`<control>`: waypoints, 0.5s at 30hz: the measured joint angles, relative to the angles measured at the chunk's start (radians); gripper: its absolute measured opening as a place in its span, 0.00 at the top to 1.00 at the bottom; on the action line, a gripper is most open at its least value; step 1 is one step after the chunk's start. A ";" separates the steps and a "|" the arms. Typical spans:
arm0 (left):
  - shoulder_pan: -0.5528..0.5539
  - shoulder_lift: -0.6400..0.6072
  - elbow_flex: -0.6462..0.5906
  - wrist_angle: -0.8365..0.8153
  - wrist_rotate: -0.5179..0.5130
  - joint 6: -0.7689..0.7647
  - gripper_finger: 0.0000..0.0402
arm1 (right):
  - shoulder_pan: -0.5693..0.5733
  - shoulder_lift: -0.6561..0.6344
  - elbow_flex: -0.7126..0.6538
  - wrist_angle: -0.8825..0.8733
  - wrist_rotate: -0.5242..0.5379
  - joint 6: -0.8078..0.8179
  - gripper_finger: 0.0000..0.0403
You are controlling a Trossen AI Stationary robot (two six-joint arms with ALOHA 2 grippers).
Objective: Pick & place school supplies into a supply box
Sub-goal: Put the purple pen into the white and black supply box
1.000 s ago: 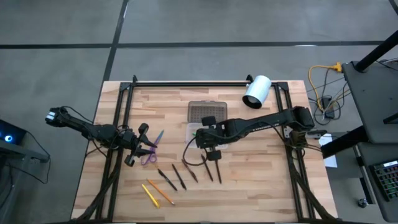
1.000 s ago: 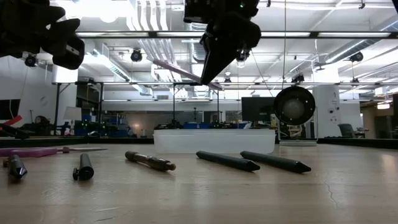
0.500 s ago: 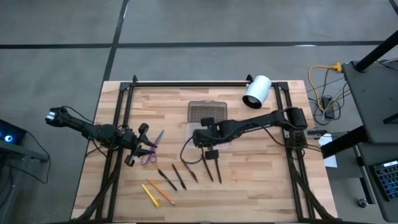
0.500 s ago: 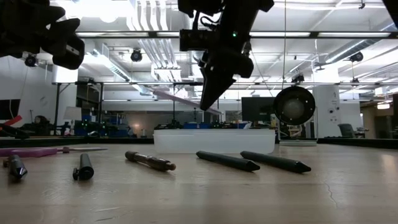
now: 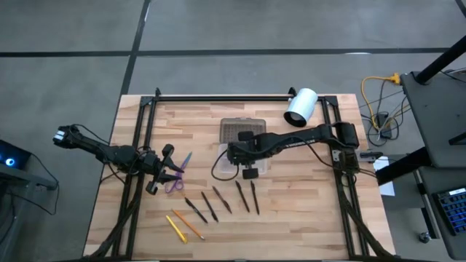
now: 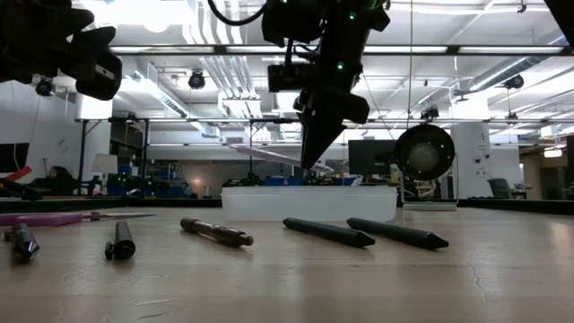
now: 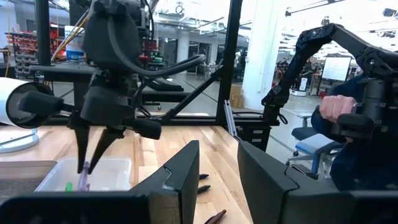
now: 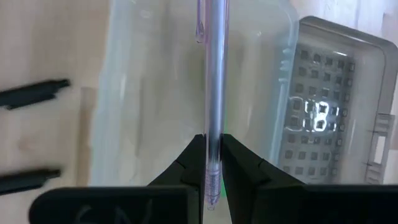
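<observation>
Wooden table [image 5: 306,211], one, with a black frame rail along its far edge. Two dark arms. The right arm reaches from the right edge across to table centre. The left arm waits at the left edge.

White cylinder [image 5: 300,107], one, held up on a stand at the far right of the table.

Supply box [image 5: 227,156], one: clear tray at table centre, with its grey dotted lid [image 5: 241,130] open flat on the far side, touching the tray.

Right gripper [image 8: 211,163] hangs directly above the tray, fingers pinched together on one pinkish pen [image 8: 214,81]. In the right wrist view the pen runs lengthwise over the tray. In the low view it slants down to the right, its lower end just above the tray wall. Something green shows inside the tray beside the pen; I cannot tell what it is.

Left gripper [image 5: 162,171] is over the left part of the table, fingers apart, nothing between them.

Scissors [image 5: 177,177], one pair, purple handles, on the table just right of the left gripper.

Dark pens [image 5: 227,201], five counted, in a loose row on the near side of the tray; none touches the tray.

Yellow/orange pencils [image 5: 182,227], two, side by side, at the near left, apart from the dark row.
</observation>
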State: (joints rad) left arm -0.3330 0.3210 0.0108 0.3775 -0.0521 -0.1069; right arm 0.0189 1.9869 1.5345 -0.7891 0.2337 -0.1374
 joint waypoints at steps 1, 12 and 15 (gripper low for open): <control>0.000 0.000 0.000 0.000 0.000 0.000 0.76 | -0.003 0.000 0.000 0.000 0.000 -0.002 0.93; 0.000 0.000 0.000 0.000 0.000 0.000 0.76 | -0.038 0.000 -0.013 -0.018 -0.006 -0.003 0.93; 0.000 0.000 0.000 0.000 0.000 0.000 0.76 | -0.038 0.000 -0.014 -0.016 -0.008 -0.004 0.93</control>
State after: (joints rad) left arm -0.3331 0.3206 0.0109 0.3776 -0.0521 -0.1070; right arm -0.0193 1.9865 1.5208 -0.8056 0.2261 -0.1412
